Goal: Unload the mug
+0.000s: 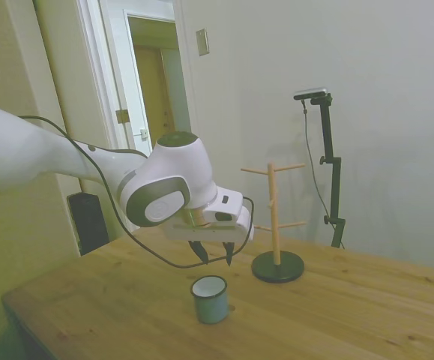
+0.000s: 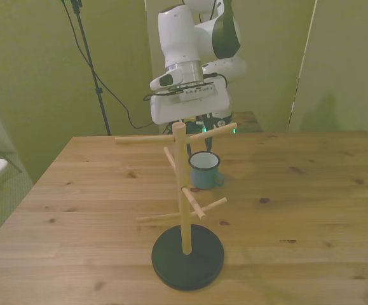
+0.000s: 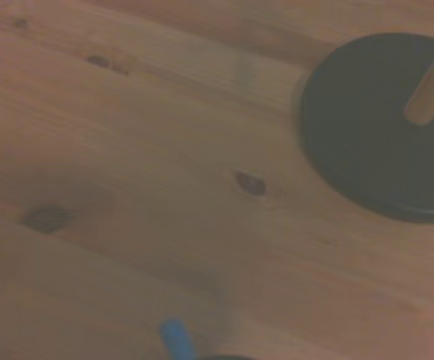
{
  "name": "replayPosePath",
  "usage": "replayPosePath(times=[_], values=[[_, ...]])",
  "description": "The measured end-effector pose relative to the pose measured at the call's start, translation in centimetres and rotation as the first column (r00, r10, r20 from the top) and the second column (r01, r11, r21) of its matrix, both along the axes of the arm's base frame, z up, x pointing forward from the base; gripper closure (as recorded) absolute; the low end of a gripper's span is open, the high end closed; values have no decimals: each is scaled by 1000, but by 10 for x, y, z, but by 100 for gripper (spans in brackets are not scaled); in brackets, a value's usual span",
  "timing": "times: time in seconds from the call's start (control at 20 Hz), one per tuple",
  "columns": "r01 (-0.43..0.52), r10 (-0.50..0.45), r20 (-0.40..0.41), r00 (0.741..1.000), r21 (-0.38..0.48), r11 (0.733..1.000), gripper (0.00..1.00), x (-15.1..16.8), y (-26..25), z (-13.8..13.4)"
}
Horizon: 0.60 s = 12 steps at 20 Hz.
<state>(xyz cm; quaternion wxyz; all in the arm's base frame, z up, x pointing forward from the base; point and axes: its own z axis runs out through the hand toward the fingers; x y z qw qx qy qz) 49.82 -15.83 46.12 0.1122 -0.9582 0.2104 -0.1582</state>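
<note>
The light blue enamel mug (image 1: 210, 298) stands upright on the wooden table (image 1: 366, 307), off the rack, and its white inside shows. In the front view the mug (image 2: 204, 170) sits just behind the mug tree, with its handle toward the front view's right. My gripper (image 1: 214, 257) hangs a short way above the mug, open and holding nothing. The wrist view catches only a blurred blue bit of the mug (image 3: 176, 339) at the picture's edge.
A wooden mug tree (image 1: 274, 217) with bare pegs stands on a round black base (image 1: 277, 267) beside the mug. It is nearest the camera in the front view (image 2: 182, 190), and its base (image 3: 374, 127) shows in the wrist view. A doorway lies behind the arm.
</note>
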Motion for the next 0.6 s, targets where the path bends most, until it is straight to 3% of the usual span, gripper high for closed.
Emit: replayPosePath(times=[0.15, 0.35, 0.6], values=[[5, -3, -57, 998, 35, 999, 0, -11, -3, 17], [11, -9, -44, 999, 61, 998, 0, -26, -13, 42], [7, -3, -59, 998, 62, 998, 0, -41, -21, 52]])
